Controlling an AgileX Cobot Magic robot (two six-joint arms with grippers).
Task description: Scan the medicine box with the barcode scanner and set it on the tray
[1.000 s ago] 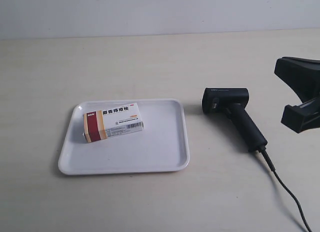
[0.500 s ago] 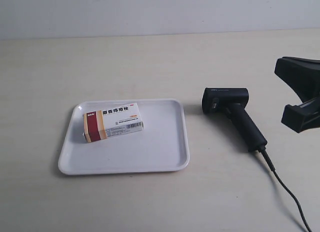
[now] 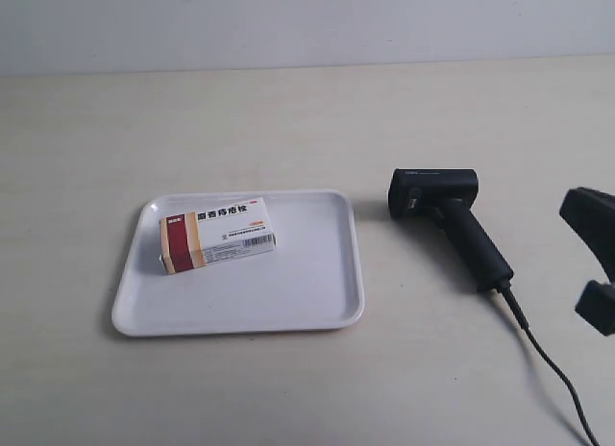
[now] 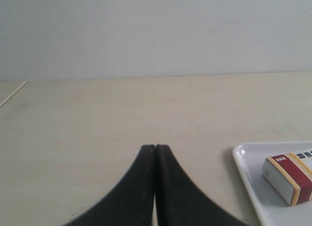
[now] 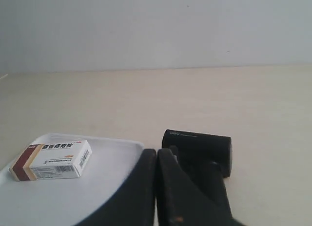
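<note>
The medicine box (image 3: 217, 235) lies flat on the far left part of the white tray (image 3: 288, 292), red and tan band to the left. The black barcode scanner (image 3: 447, 220) lies on the table right of the tray, head toward the tray. My right gripper (image 5: 156, 150) is shut and empty, well above the table just short of the scanner (image 5: 200, 145), with the box (image 5: 51, 160) and tray (image 5: 112, 172) off to one side. Black parts of that arm (image 3: 589, 211) show at the exterior view's right edge. My left gripper (image 4: 155, 146) is shut and empty beside the tray's corner (image 4: 243, 162).
The scanner's black cable (image 3: 553, 369) runs from the handle toward the near right corner of the table. A pale wall (image 3: 307, 23) bounds the table's far edge. A thin pale strip (image 4: 13, 93) lies on the table in the left wrist view.
The arm at the exterior view's right has drawn back, toward the right edge and lower in the picture, so less of it shows. Box, tray and scanner have not moved.
</note>
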